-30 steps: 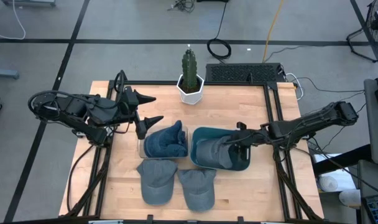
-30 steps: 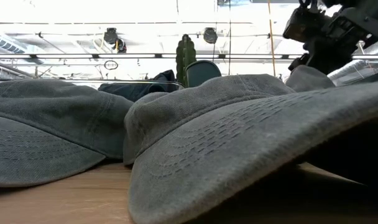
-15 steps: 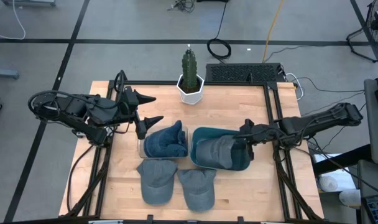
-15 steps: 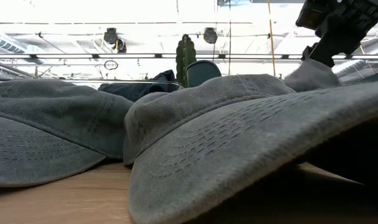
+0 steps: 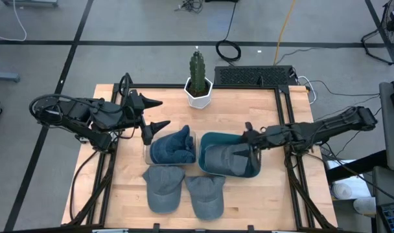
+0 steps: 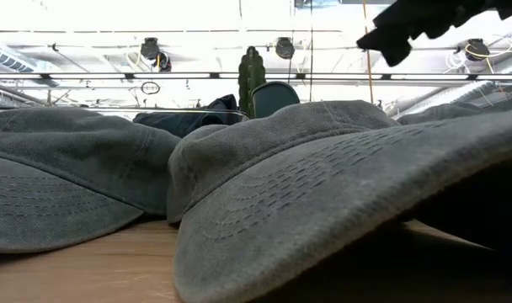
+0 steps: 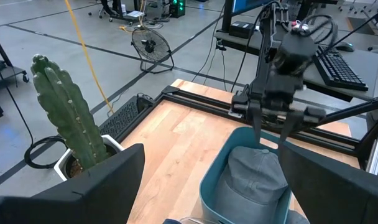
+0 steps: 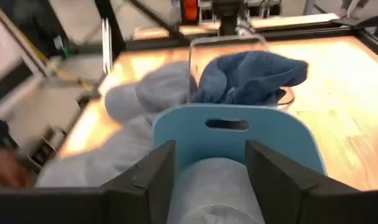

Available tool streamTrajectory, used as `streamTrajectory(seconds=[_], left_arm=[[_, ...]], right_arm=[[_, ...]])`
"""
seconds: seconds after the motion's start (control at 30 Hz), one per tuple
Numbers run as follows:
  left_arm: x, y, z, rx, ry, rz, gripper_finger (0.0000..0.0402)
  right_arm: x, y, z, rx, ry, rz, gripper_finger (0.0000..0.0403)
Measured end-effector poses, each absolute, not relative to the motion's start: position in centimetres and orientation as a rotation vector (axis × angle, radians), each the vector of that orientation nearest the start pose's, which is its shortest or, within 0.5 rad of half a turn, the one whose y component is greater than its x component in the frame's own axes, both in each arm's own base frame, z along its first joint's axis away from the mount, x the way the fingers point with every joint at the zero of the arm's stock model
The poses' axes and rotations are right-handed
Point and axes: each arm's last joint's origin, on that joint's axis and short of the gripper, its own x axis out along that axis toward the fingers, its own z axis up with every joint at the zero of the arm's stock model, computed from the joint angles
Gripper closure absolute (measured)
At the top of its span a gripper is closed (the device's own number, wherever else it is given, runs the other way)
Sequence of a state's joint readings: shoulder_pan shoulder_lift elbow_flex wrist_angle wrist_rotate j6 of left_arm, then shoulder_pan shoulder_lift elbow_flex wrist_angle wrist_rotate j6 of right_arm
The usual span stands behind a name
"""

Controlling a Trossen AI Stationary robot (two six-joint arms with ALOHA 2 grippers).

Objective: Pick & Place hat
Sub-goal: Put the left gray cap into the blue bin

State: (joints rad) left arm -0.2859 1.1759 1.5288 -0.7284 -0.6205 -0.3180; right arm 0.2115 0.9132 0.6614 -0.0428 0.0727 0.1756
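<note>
Grey-blue denim cap (image 5: 224, 157) lies inside teal plastic bin (image 5: 251, 172). Two matching grey-blue caps (image 5: 163, 188) (image 5: 206, 194) flat on worktop, side by side, touching.

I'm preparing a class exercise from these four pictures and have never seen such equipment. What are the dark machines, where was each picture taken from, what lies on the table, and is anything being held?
The machines are two dark jointed robot arms at a light wooden table. One picture looks straight down, one looks level across the tabletop, and two come from cameras on the arms' wrists.

On the table: a green cactus in a white pot, a clear box holding dark blue cloth caps, a teal plastic bin with a grey cloth cap inside, and two more grey caps in front.

The left gripper waits open beside the clear box. The right gripper is above the teal bin with its fingers apart; nothing is held, and the grey cap lies in the bin.
</note>
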Motion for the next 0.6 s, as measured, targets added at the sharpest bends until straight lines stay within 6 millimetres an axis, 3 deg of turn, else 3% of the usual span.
streamTrajectory(seconds=[0.17, 0.37, 0.6], left_arm=[[20.9, -4.4, 45.5, -0.147, 0.282, 0.380, 0.0023], [20.9, -4.4, 45.5, -0.147, 0.282, 0.380, 0.0023], [20.9, -4.4, 45.5, -0.147, 0.282, 0.380, 0.0023]], right_arm=[[22.9, 4.7, 27.2, 0.030, 0.460, 0.111, 0.0280], [25.3, 5.2, 25.3, -0.027, 0.789, 0.092, 0.0389], [25.2, 5.2, 22.3, 0.054, 1.039, 0.010, 0.0392]])
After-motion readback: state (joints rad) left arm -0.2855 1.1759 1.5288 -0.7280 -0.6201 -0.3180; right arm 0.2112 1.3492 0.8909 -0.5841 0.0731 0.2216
